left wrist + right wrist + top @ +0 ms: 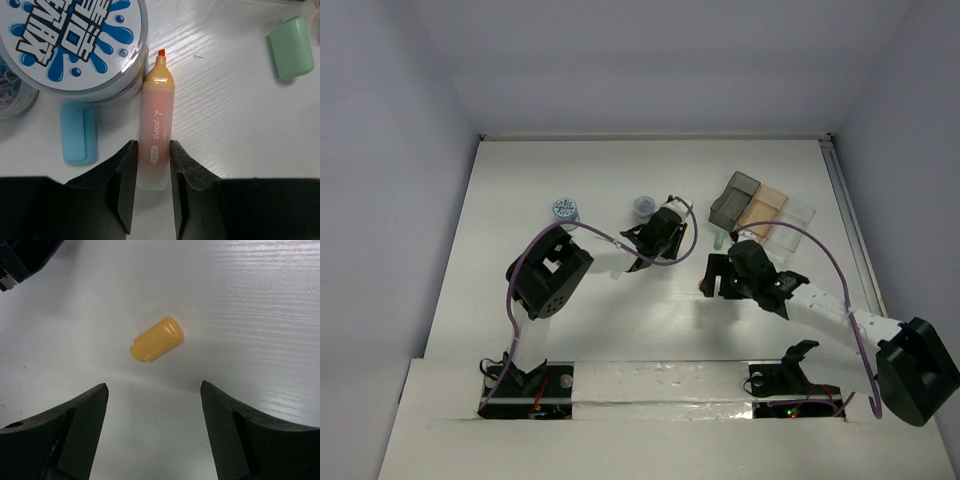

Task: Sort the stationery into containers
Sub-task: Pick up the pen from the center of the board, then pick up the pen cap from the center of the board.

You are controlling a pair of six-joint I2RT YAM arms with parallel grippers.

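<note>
Overhead, white table (620, 330) — pale walls (380, 150), containers (761, 207) back-right.

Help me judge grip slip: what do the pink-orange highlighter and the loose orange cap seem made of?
The highlighter: probably frosted, translucent plastic; the barrel looks softly matte with printed lettering, while the section under the tip shows glossy glare. The orange cap: likely smooth moulded plastic, semi-gloss; a soft highlight runs along it and a moulded clip ridge shows.
</note>
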